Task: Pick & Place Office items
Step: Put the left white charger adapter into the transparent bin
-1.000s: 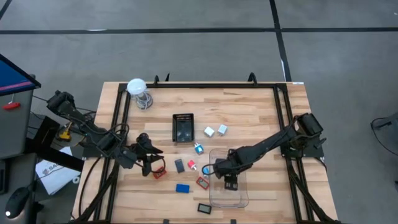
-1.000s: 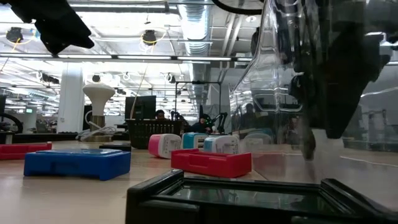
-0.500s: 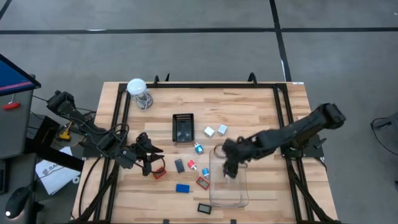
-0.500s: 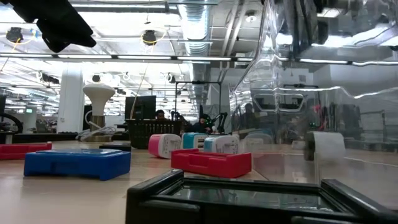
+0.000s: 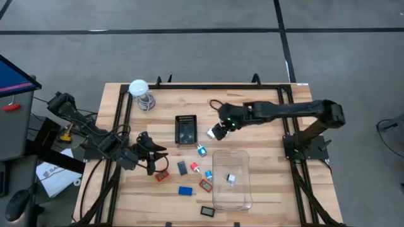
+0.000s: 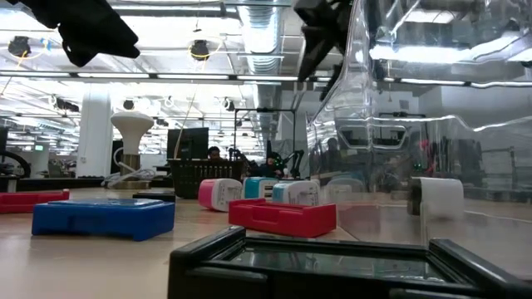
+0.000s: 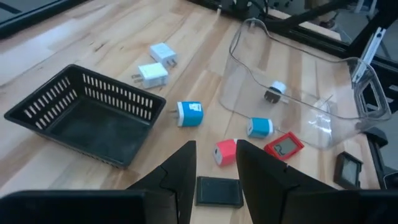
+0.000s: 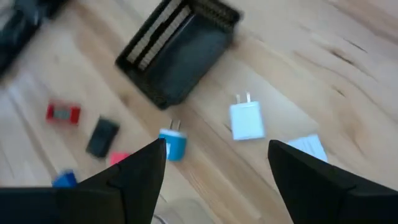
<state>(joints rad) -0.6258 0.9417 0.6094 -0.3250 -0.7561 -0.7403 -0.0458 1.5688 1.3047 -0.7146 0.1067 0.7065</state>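
The office items lie scattered on the wooden table: two white cubes [image 5: 226, 131], also in the right wrist view [image 8: 247, 120], cyan-and-red bits [image 5: 201, 150], and flat red [image 5: 206, 185], blue [image 5: 185, 190] and black [image 5: 207, 211] rectangles. One white cube [image 5: 231, 179] rests on the floor of the clear box [image 5: 243, 195]. My right gripper [image 5: 221, 128] hovers open and empty over the two white cubes. My left gripper [image 5: 154, 165] is open and empty above the table's left part, with a red bit [image 7: 226, 151] and a black rectangle [image 7: 219, 191] below its fingers.
A black mesh tray [image 5: 186, 129] stands mid-table, just left of the white cubes. A white ball-shaped thing on a wire coil [image 5: 139, 89] stands at the far left. The clear box takes up the near right. Bare wood shows at the far right.
My right gripper has risen out of the clear box and swung toward the table's far edge, and now hangs over the two white cubes. The white cube it left behind lies on the box floor.
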